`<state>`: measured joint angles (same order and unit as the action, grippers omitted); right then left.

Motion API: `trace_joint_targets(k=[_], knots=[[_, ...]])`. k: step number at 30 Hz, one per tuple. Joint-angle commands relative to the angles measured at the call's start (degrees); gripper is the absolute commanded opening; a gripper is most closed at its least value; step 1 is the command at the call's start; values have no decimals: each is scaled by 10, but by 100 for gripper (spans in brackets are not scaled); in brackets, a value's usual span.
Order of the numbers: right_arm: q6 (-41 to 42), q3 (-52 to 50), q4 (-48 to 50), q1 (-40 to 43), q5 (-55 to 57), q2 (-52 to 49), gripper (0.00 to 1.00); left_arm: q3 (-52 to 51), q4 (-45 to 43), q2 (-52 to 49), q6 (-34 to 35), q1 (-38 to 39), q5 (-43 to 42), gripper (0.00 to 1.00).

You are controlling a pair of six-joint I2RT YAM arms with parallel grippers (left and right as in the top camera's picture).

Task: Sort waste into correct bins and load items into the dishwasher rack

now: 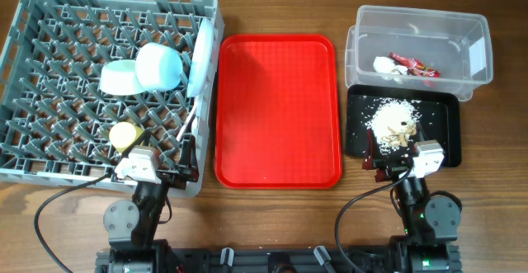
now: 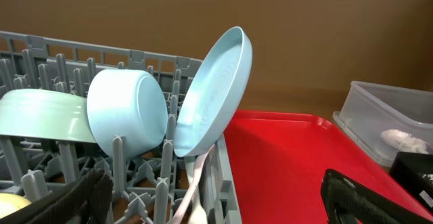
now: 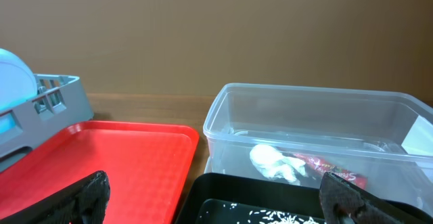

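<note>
The grey dishwasher rack (image 1: 49, 153) holds a pale blue bowl (image 1: 159, 65), a pale blue plate (image 1: 200, 58) standing on edge, a pale green bowl (image 1: 120, 77), a yellow-green cup (image 1: 124, 134) and white cutlery (image 1: 183, 133). The clear tub (image 1: 470, 25) holds the red wrapper (image 1: 415, 65) and white tissue (image 1: 386, 64). The black tray (image 1: 445, 137) holds beige food scraps (image 1: 394, 120). My left gripper (image 2: 216, 197) is open over the rack's front right corner. My right gripper (image 3: 216, 197) is open over the black tray's front edge.
The red serving tray (image 1: 278, 108) lies bare between the rack and the bins. The wooden table edge runs along the front, by both arm bases. In the right wrist view the clear tub (image 3: 311, 116) stands just behind the black tray (image 3: 216, 183).
</note>
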<state>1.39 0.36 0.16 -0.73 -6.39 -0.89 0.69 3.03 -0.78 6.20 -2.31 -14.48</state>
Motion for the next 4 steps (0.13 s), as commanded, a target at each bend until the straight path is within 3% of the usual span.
trace_joint_targets(k=[1, 4], knots=[[-5, -1, 3, -4, -9, 7, 100, -4, 1, 5, -13, 3, 2, 100], [-5, -1, 3, -4, -9, 7, 100, -4, 2, 5, -13, 3, 2, 100]])
